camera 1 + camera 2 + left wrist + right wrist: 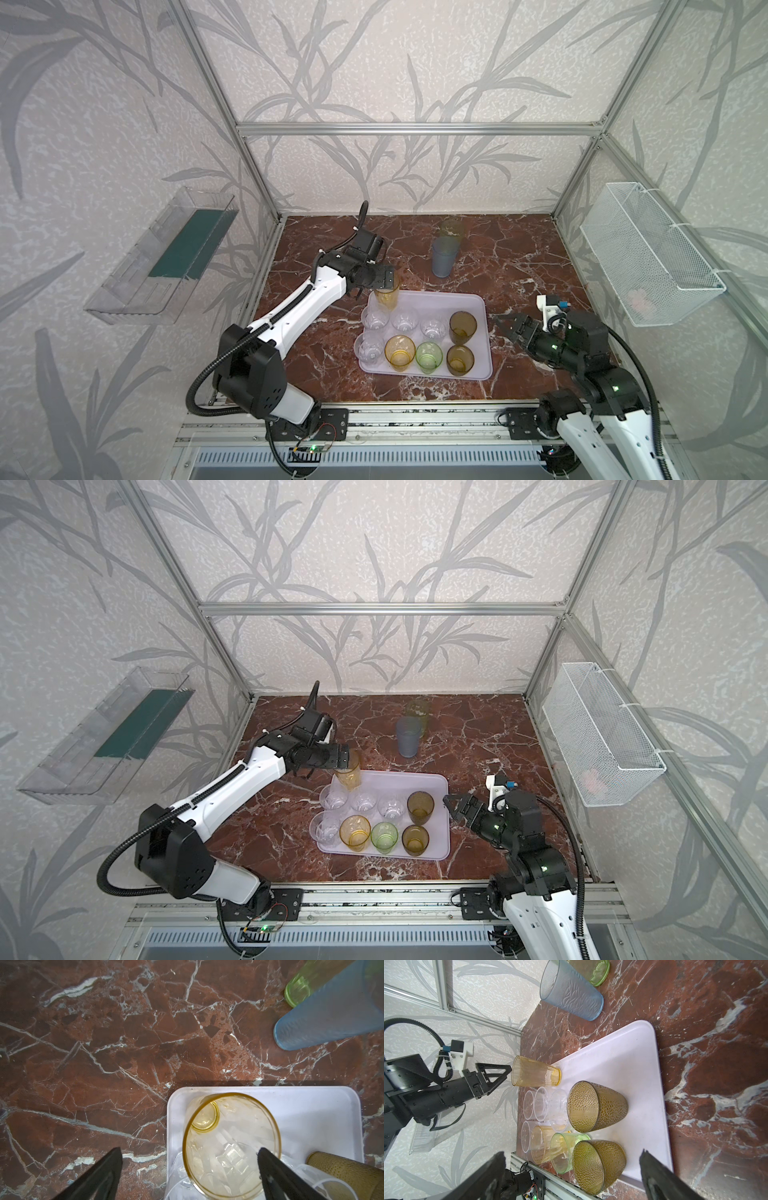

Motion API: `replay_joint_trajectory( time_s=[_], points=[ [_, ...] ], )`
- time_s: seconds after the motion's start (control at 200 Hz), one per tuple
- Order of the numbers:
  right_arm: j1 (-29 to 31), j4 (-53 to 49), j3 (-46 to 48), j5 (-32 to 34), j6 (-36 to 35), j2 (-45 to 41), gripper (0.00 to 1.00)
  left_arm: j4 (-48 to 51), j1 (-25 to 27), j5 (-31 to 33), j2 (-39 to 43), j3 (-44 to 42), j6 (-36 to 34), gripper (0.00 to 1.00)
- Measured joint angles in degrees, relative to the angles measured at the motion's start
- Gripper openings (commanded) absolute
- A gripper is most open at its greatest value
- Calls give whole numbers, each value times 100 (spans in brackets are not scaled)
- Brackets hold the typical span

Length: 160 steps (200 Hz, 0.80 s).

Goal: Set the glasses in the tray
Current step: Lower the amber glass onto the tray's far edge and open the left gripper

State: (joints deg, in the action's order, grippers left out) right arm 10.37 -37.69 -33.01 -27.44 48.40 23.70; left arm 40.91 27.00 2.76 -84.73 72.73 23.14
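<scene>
The left tool, spread wide and gripping nothing, should rise straight off the tall amber glass beneath it so neither finger tips it.

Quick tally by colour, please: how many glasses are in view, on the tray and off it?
Clear glasses: 4
Amber glasses: 2
Green glasses: 2
Olive-brown glasses: 2
Blue-grey glass: 1
Total: 11 (9 in the tray, 2 on the table)

Clear bin L; mesh basket R.
</scene>
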Motion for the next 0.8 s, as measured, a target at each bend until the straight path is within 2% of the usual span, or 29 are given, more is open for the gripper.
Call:
replay_joint_trajectory(
  time_s=[0.19, 0.595, 0.8],
  points=[
    [0, -13, -9, 0, 0, 28, 99, -282, 0, 57, 426, -122, 9, 99],
    [0, -166, -264, 81, -26, 173, 99, -944, 0, 28, 1567, -968, 170, 99],
    [0, -138, -492, 98, -26, 490, 99, -1147, 0, 20, 1797, -1300, 254, 99]
  ],
)
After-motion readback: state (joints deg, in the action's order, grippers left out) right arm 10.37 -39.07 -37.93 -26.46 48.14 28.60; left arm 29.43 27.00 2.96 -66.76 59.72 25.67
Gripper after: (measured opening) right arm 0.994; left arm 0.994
